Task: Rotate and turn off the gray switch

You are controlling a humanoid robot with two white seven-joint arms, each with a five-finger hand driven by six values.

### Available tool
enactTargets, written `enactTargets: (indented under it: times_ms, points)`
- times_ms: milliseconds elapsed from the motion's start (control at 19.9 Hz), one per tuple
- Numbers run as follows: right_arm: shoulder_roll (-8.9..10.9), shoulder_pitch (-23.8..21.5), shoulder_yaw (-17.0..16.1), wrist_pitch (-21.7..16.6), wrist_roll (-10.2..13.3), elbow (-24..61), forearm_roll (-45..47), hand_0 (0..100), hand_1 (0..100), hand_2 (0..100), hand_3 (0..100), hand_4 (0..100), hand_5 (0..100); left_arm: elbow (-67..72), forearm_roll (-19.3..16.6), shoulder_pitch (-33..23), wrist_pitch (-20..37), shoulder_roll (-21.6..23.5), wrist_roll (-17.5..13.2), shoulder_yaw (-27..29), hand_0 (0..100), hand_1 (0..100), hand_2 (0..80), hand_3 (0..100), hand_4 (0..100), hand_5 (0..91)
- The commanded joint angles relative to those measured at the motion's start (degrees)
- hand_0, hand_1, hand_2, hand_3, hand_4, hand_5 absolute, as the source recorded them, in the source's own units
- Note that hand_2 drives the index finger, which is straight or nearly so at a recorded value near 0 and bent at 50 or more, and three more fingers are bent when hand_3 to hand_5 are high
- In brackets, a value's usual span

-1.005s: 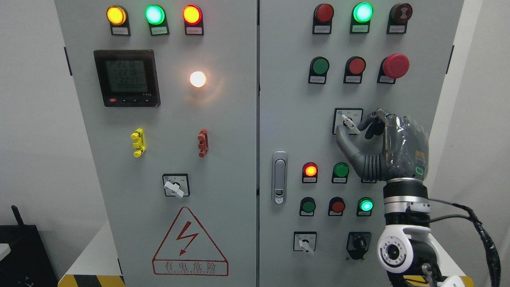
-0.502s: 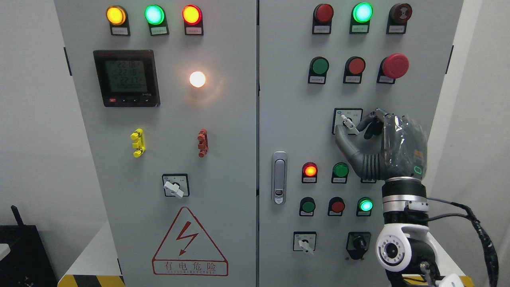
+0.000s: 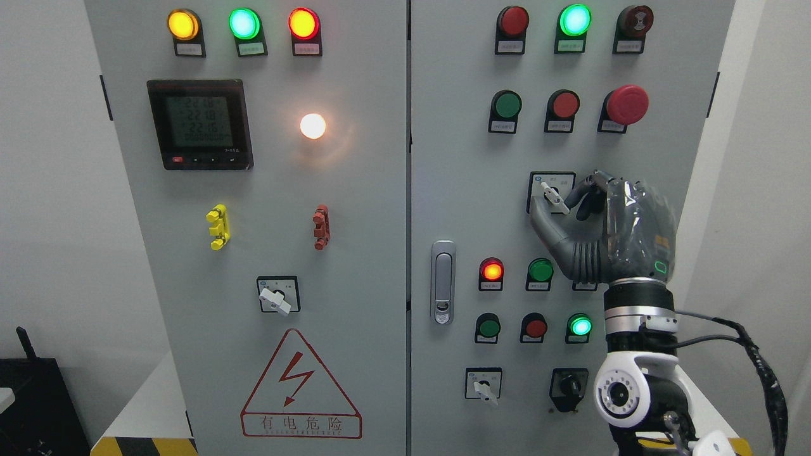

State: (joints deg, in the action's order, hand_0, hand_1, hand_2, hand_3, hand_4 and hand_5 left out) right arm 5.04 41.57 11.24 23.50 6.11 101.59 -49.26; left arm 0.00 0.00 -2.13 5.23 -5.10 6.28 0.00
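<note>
The gray rotary switch (image 3: 550,194) sits on a white square plate on the right cabinet door, above the middle rows of buttons. Its light handle is tilted, running from upper left to lower right. My right hand (image 3: 555,202) rises from the lower right and pinches this handle. The thumb (image 3: 540,215) presses from the lower left and the dark fingertips (image 3: 575,195) from the right. The hand hides the lower right edge of the plate and a button below it. The left arm does not show.
Two similar gray switches sit at the left door (image 3: 276,297) and at the lower right door (image 3: 485,386), with a black knob (image 3: 569,384) beside the latter. A red mushroom button (image 3: 627,104) is above my hand, lit lamps (image 3: 492,271) below it, and the door latch (image 3: 444,282) to the left.
My right hand has drifted very slightly left and up while staying on the switch. The handle's tilt looks the same. The meter digits changed.
</note>
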Motion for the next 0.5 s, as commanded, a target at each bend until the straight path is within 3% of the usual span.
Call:
enactTargets:
  times_ms: [0,452]
  points:
    - [-0.21,0.2,0.4,0.1,0.0,-0.4,0.0,34,37,65,83,77,94,1.3,-0.4,0.0,0.0,0.0,0.0,1.8,12,39,0.0,0,0,0.0]
    - [-0.21,0.4,0.4,0.1,0.0,-0.5,0.0,39,37,66,85,77,96,1.3,-0.4,-0.1,0.0,0.0,0.0,1.8,12,39,0.0,0,0,0.0]
